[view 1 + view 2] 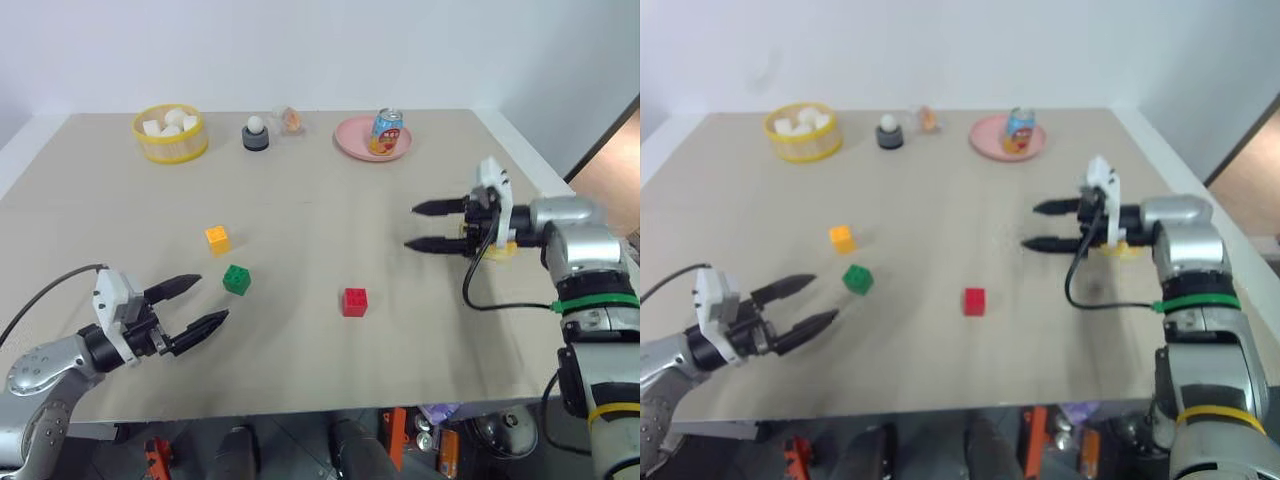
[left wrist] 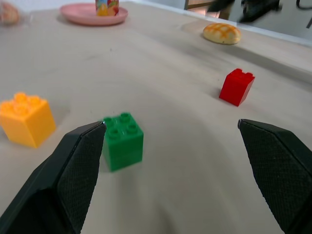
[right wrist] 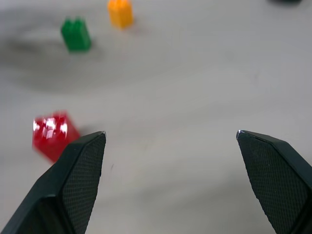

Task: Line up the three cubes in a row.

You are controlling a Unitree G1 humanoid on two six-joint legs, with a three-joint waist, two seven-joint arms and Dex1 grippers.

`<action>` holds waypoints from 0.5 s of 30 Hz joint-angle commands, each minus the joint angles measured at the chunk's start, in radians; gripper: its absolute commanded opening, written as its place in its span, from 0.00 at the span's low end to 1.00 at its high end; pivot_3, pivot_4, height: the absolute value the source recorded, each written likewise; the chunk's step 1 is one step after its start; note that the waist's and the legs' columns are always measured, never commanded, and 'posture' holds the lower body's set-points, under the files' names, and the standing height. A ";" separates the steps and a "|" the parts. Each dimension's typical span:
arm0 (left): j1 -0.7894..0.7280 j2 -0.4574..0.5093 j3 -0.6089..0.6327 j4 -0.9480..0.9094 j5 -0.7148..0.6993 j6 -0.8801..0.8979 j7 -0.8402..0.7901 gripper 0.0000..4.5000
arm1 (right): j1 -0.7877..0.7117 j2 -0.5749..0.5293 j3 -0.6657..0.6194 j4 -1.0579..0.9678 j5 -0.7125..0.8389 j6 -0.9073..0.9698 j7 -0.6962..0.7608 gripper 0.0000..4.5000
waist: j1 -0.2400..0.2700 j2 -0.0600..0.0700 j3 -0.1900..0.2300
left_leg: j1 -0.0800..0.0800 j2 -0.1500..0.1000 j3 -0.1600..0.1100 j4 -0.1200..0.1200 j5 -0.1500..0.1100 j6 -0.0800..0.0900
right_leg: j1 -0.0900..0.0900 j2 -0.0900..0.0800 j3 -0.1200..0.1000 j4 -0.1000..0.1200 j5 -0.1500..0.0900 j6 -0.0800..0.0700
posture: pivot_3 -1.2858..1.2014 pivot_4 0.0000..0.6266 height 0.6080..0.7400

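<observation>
Three studded cubes lie apart on the tan table [image 1: 300, 180]. The orange-yellow cube [image 1: 217, 238] is farthest back on the left, the green cube [image 1: 237, 279] sits just in front of it, and the red cube [image 1: 354, 301] lies toward the middle. My left gripper [image 1: 200, 303] hovers open just left of the green cube, with nothing between its fingers. My right gripper [image 1: 427, 226] is open and empty, raised over the table to the right of and behind the red cube, pointing left.
At the back stand a yellow round basket [image 1: 171, 134] of white cubes, a dark holder with a white ball [image 1: 256, 133] and a pink plate [image 1: 360, 140] with a can [image 1: 387, 131]. A yellow bun [image 2: 222, 33] lies behind my right gripper.
</observation>
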 commanded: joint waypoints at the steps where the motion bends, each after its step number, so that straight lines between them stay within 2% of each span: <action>1: 0.013 -0.013 0.010 0.003 0.027 -0.015 0.027 1.00 | -0.062 0.023 -0.052 -0.008 0.045 0.050 -0.022 0.99 | 0.000 0.000 0.000 | 0.000 0.000 0.000 0.000 0.000 0.000 | 0.000 0.000 0.000 0.000 0.000 0.000 | 0.52 0.24 1.00; 7: 0.002 -0.052 0.003 0.023 0.097 -0.021 0.124 1.00 | -0.011 0.122 -0.049 -0.231 0.102 0.134 -0.078 0.99 | 0.001 0.000 0.000 | -0.003 0.000 0.000 0.000 0.000 0.000 | -0.003 0.000 0.000 0.001 0.000 0.000 | 0.52 0.24 1.00; 15: 0.022 -0.095 -0.085 0.054 0.197 -0.052 0.148 1.00 | 0.187 0.148 0.025 -0.617 0.162 0.256 -0.098 0.99 | 0.012 0.000 0.000 | -0.006 -0.001 -0.001 0.001 -0.001 0.000 | -0.004 0.000 0.000 0.001 -0.001 0.002 | 0.52 0.24 1.00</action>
